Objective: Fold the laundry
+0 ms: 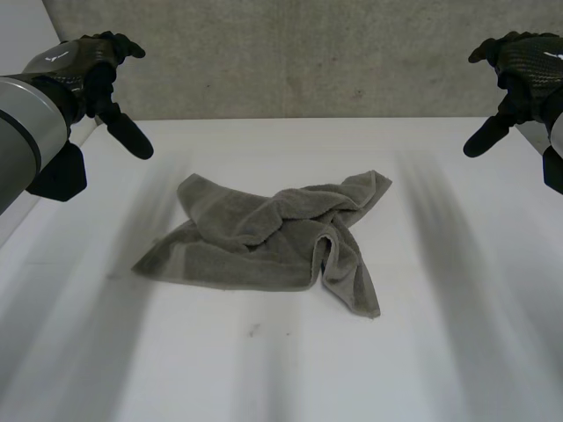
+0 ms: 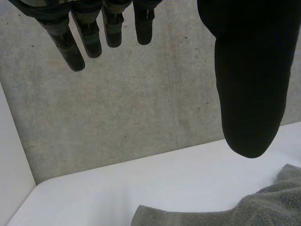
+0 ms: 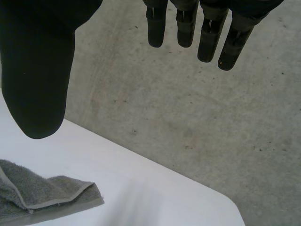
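Crumpled grey towel (image 1: 273,242) lies mid-frame on the white table (image 1: 264,369); left hand (image 1: 85,63) upper left, right hand (image 1: 526,63) upper right, both released.

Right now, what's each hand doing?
Left hand: open, holding nothing.
Right hand: open, holding nothing.
Neither touches the towel.

A grey-green terry towel (image 1: 264,237) lies crumpled near the middle of the white table (image 1: 264,369), touching nothing else. Its near-left part lies flat, with a woven band running along the edge. Across the middle the cloth is bunched into soft ridges and folds. One corner reaches out toward the far right, another trails toward the near right, and a third pokes out at the far left.
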Motion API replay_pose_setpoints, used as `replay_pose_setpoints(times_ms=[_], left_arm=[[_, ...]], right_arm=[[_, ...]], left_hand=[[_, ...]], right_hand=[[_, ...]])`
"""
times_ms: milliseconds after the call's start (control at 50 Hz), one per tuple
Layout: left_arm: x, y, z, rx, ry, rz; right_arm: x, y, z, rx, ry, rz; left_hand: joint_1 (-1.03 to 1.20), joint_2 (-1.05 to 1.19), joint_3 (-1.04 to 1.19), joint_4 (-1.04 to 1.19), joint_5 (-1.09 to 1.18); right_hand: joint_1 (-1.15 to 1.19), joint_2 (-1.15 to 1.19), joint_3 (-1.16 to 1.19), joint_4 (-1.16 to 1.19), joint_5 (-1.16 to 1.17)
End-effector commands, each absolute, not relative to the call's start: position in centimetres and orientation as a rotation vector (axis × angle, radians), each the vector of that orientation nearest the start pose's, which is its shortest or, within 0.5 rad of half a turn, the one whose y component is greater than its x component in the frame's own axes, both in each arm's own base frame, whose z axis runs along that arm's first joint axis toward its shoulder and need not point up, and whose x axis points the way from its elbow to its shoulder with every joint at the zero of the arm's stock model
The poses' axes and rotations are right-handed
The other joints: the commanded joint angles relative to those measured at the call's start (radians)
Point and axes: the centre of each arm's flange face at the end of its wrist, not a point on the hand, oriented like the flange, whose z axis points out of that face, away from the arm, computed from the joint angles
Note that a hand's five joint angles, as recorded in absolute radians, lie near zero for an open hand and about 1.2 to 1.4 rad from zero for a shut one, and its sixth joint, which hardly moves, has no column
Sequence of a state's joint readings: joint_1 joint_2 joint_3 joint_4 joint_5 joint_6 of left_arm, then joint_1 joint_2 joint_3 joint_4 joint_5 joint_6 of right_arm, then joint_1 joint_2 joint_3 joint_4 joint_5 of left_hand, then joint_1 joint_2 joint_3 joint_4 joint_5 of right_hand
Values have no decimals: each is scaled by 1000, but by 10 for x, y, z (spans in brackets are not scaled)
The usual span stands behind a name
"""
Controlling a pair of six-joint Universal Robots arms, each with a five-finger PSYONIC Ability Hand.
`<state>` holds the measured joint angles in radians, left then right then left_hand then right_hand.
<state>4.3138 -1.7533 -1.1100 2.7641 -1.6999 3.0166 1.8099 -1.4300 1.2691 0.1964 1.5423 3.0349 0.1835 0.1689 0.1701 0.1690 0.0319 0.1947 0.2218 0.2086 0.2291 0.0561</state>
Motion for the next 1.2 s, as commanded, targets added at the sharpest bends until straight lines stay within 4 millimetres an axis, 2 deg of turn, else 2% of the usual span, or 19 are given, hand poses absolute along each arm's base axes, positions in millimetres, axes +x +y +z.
replay_pose_setpoints(times_ms=[20,140,220,280,380,660,680,700,720,740,760,820,860,880,920,980,1020,1080,1200], left_arm=[[-238,-262,352,224,2527,-2233],[-240,-268,332,350,2516,-2130],[-236,-279,300,409,2549,-1976],[-235,-278,289,413,2575,-1928],[-228,-273,250,409,2598,-1870],[-212,-245,207,415,2656,-1763],[-212,-242,203,427,2672,-1742],[-212,-239,200,437,2682,-1733],[-212,-239,200,437,2682,-1733],[-212,-236,198,449,2694,-1721],[-213,-234,196,458,2703,-1714],[-214,-232,194,462,2709,-1707],[-214,-232,193,457,2711,-1715],[-214,-232,193,457,2711,-1715],[-215,-231,191,455,2716,-1725],[-216,-229,190,459,2731,-1724],[-222,-223,188,480,2779,-1728],[-228,-215,184,487,2850,-1722],[-233,-210,182,448,2904,-1747]], right_arm=[[213,-291,322,-569,2215,-2020],[234,-284,285,-671,2306,-1733],[248,-281,253,-534,2350,-1533],[250,-281,239,-477,2379,-1458],[273,-268,195,-328,2408,-1219],[313,-246,140,-282,2340,-1154],[315,-247,139,-283,2334,-1191],[316,-249,139,-280,2325,-1240],[316,-249,139,-280,2325,-1240],[317,-253,142,-276,2306,-1313],[317,-259,151,-264,2270,-1403],[317,-263,164,-276,2218,-1493],[318,-262,206,-363,2095,-1645],[318,-262,206,-363,2095,-1646],[319,-257,247,-492,1974,-1777],[320,-254,267,-568,1907,-1847],[321,-249,303,-700,1798,-1979],[319,-245,326,-791,1759,-2074],[318,-242,344,-835,1734,-2123]], left_hand=[[4,18,17,18,-19],[12,27,26,27,-11],[4,18,17,18,-19],[-2,12,11,12,-25],[6,21,20,21,-16],[-2,12,11,12,-25],[-5,9,8,9,-28],[-5,9,8,9,-28],[-5,9,8,9,-28],[-5,9,8,9,-28],[-5,9,8,9,-28],[-5,9,8,9,-28],[12,27,26,27,-11],[12,27,26,27,-11],[53,68,67,68,30],[53,68,67,68,31],[53,68,67,68,31],[45,59,58,59,22],[27,42,40,42,4]], right_hand=[[-20,-47,-34,-55,-56],[-20,-47,-34,-55,-56],[-20,-47,-34,-55,-56],[-20,-47,-34,-55,-56],[-20,-47,-34,-55,-56],[-20,-47,-34,-55,-56],[27,-1,13,-8,-9],[482,455,468,447,446],[486,459,472,452,450],[1070,1043,1057,1036,1035],[1200,1173,1186,1166,1164],[1202,1174,1188,1167,1166],[1202,1174,1188,1167,1166],[1202,1174,1188,1167,1166],[1202,1174,1188,1167,1166],[1202,1174,1188,1167,1166],[1202,1174,1188,1167,1166],[1202,1174,1188,1167,1166],[1202,1174,1188,1167,1166]])
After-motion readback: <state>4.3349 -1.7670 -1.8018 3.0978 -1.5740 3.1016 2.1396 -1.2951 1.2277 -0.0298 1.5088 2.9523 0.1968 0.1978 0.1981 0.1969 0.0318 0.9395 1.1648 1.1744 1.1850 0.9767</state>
